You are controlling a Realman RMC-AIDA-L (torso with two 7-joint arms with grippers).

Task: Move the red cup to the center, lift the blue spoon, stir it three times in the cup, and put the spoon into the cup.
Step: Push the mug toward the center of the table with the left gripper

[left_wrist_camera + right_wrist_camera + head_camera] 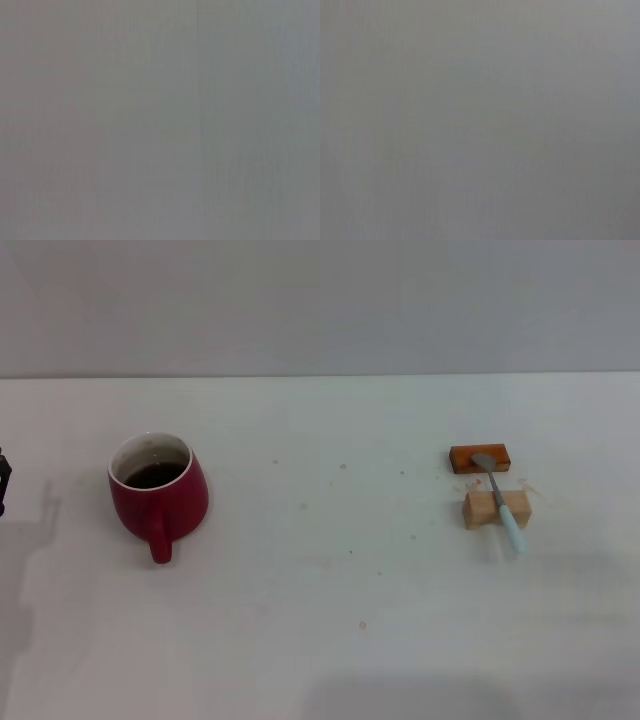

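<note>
Only a small dark part of the left claw was visible, cut off at the left edge of the head view, level with the red cup; whether it was open or closed could not be told. The right claw did not appear in any view, so its state could not be reported. Both wrist views showed only a flat, featureless grey field in which nothing could be made out. The red cup stood upright on the white surface toward the robot's left, well apart from the dark part at the edge, with its loop handle turned toward the camera and dark liquid visible inside its white interior. The liquid's depth could not be judged. Well apart from the cup, on the robot's right, the blue spoon lay untouched across two small blocks. Its grey bowl rested on the orange-brown block, the farther of the two, and its neck crossed the pale wooden block, with the light-blue handle end reaching past that block toward the camera. Whether the handle tip touched the surface could not be told. A few faint specks marked the surface between the cup and the blocks.
</note>
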